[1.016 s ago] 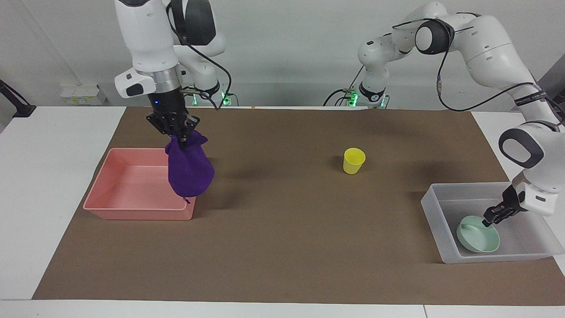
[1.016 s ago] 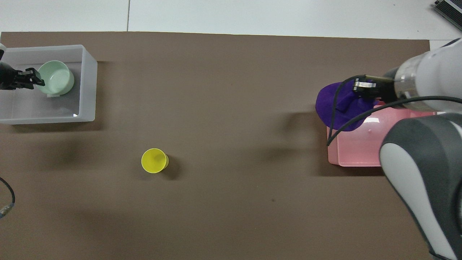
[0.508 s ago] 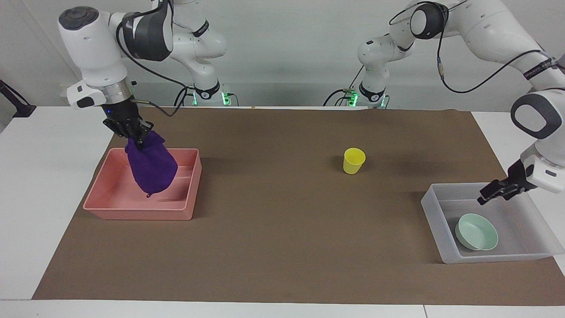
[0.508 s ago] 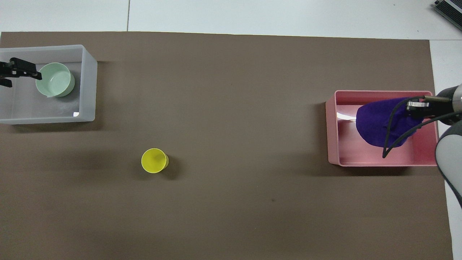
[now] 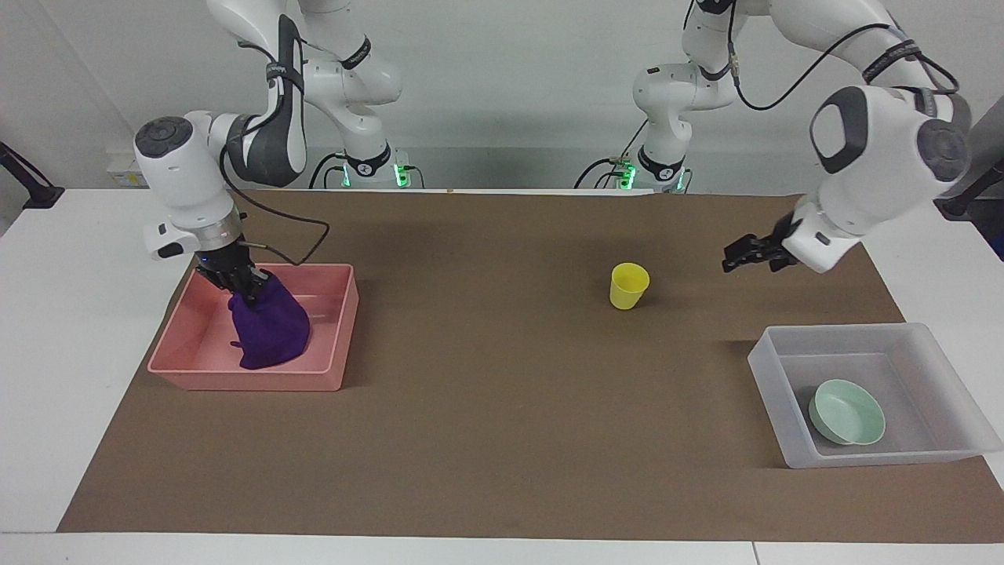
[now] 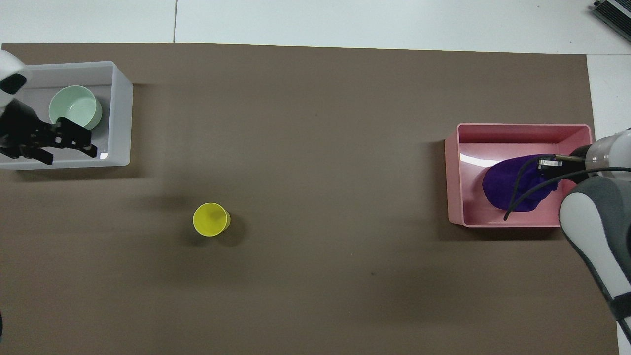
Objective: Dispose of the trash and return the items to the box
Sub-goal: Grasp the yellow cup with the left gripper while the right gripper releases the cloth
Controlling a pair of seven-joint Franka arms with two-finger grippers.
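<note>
Above the pink tray [image 5: 188,365], right hand [image 5: 249,289] grips rag [image 5: 271,333].

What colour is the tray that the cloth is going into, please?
Pink: the tray under the purple cloth shows best in the facing view.

Bright, even light (soft shadows), sharp pics.

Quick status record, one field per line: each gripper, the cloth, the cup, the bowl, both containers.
right gripper: just above the pink tray, shut on the purple cloth
purple cloth: hanging from the right gripper into the tray
pink tray: at the right arm's end of the table
left gripper: open, raised above the mat, holding nothing
yellow cup: upright on the mat, outside the bin
green bowl: in the bin
clear bin: at the left arm's end of the table
</note>
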